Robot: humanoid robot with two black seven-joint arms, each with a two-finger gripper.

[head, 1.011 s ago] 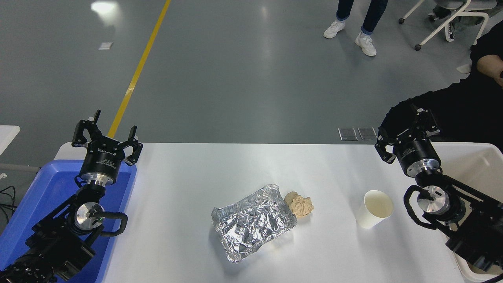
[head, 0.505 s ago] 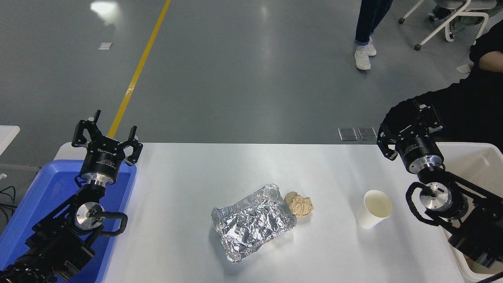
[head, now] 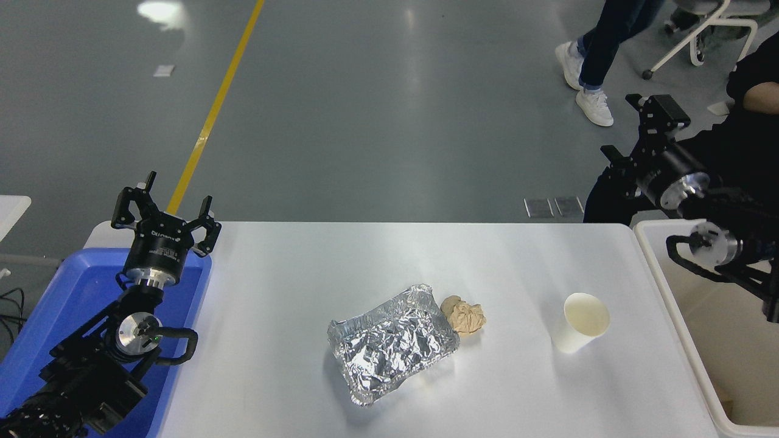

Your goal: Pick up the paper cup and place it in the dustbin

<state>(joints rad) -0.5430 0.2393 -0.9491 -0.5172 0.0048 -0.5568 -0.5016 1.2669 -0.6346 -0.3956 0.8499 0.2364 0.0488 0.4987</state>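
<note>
The white paper cup (head: 581,322) stands upright on the white table (head: 292,274), right of the middle, with its cream inside showing. The off-white dustbin (head: 736,353) sits at the table's right edge. My right gripper (head: 636,131) is open and empty. It is held high beyond the table's far right corner, well above and behind the cup, with its arm over the dustbin. My left gripper (head: 161,204) is open and empty, parked at the lower left.
A crumpled foil tray (head: 392,344) lies mid-table with a tan paper ball (head: 464,316) at its right end. A blue bin (head: 61,304) sits under the left arm. A person in black (head: 751,128) sits at the far right; another person's legs (head: 593,55) cross the floor.
My right arm has risen and swung back and to the right, away from the cup and off the table, uncovering the dustbin. The walking person has moved right. The cup has not moved.
</note>
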